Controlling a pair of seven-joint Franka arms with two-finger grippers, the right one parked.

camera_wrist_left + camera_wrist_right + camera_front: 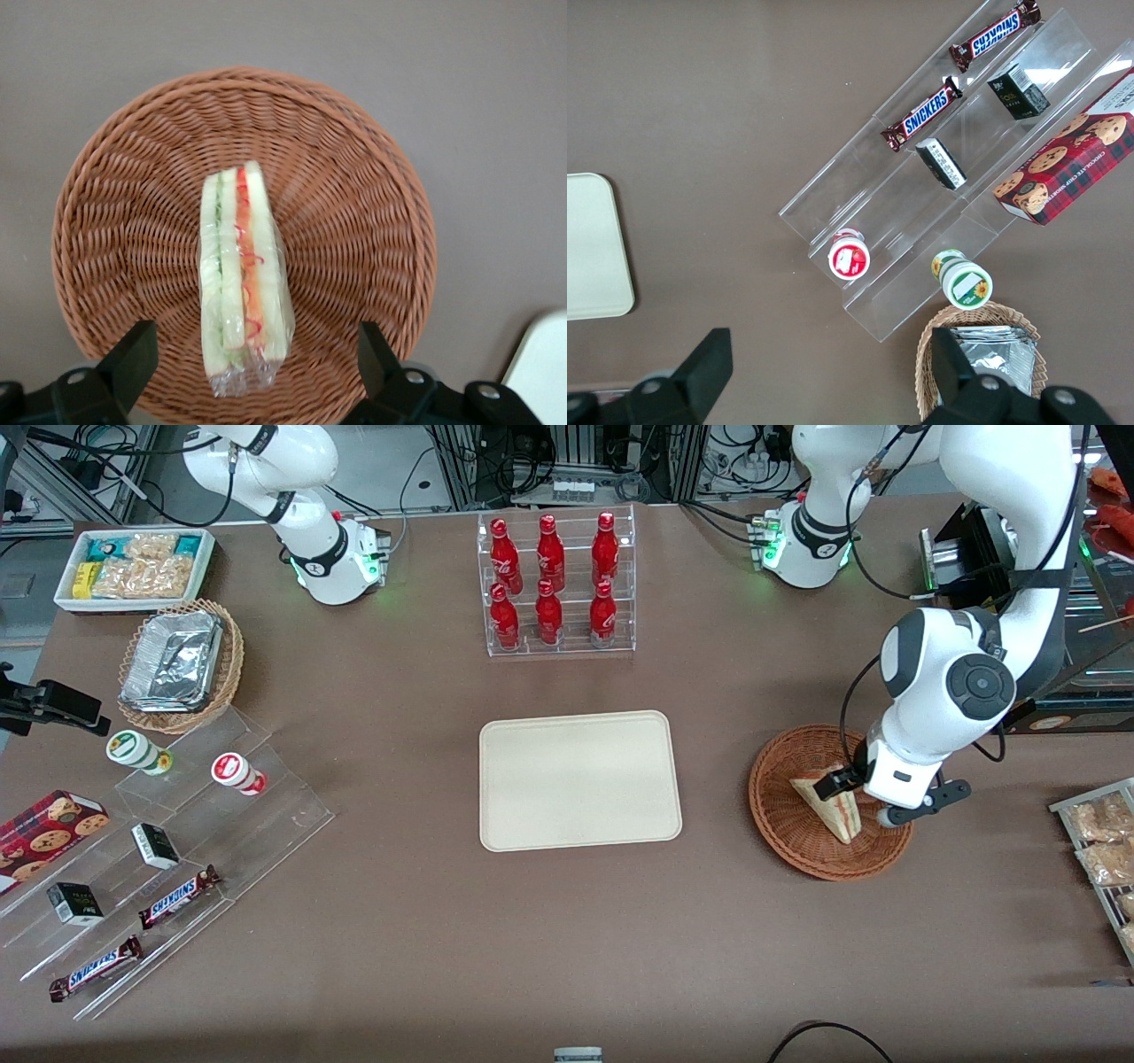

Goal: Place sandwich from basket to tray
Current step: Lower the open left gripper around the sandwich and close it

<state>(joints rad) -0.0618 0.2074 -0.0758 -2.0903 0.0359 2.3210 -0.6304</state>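
The wrapped sandwich (831, 804) (242, 282) stands on its edge in the reddish-brown wicker basket (788, 828) (133, 195), toward the working arm's end of the table. Its red, yellow and green filling layers show in the left wrist view. My gripper (864, 799) (255, 359) hangs well above the basket, open, the fingers still high above the sandwich, touching nothing. The beige tray (580, 779) (542, 372) lies flat at the table's middle, beside the basket, with nothing on it.
A clear rack of red bottles (556, 584) stands farther from the front camera than the tray. A rack of snack packets (1103, 850) sits close to the basket at the working arm's table end. Acrylic steps with snacks (159, 859) and a foil-filled basket (177, 664) lie toward the parked arm's end.
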